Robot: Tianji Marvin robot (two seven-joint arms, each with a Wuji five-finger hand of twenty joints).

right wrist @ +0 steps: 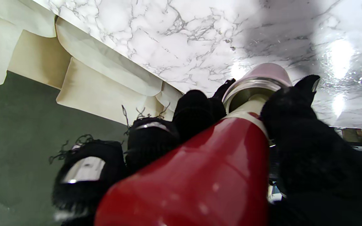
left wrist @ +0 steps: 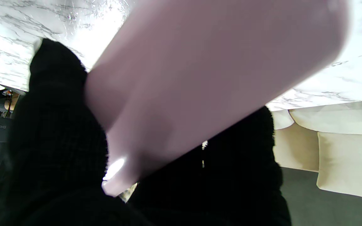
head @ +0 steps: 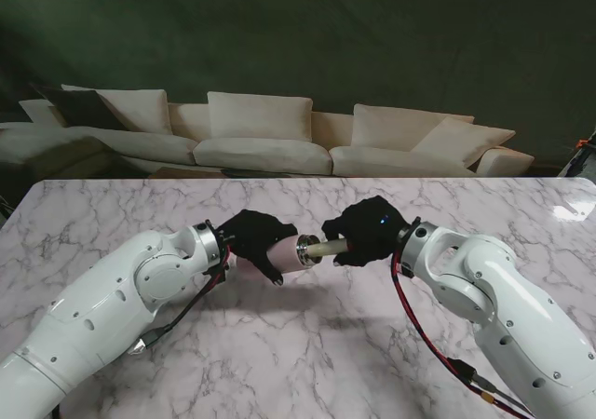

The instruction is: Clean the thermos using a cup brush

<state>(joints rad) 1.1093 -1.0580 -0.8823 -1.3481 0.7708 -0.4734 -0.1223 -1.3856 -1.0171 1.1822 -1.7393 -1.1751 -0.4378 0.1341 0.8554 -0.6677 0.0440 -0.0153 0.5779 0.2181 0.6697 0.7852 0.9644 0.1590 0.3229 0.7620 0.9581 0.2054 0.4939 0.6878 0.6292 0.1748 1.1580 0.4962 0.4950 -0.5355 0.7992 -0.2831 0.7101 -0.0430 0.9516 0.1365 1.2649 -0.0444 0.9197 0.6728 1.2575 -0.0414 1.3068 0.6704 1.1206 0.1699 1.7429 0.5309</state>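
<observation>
Angled stand view; close wrist views sharing thermos [head: 287,250].

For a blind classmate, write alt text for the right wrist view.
The right hand grips a red-handled cup brush, its pale neck entering the steel mouth of a pink thermos held over a marble table.

— What is the right hand [right wrist: 262,163] holding?
— A brush with a red handle [right wrist: 200,182]; black-gloved fingers [right wrist: 297,125] wrap it.
— And its cream neck?
— It enters the steel-rimmed mouth of the pink thermos [right wrist: 262,77], over the marble desk [right wrist: 168,40].
</observation>
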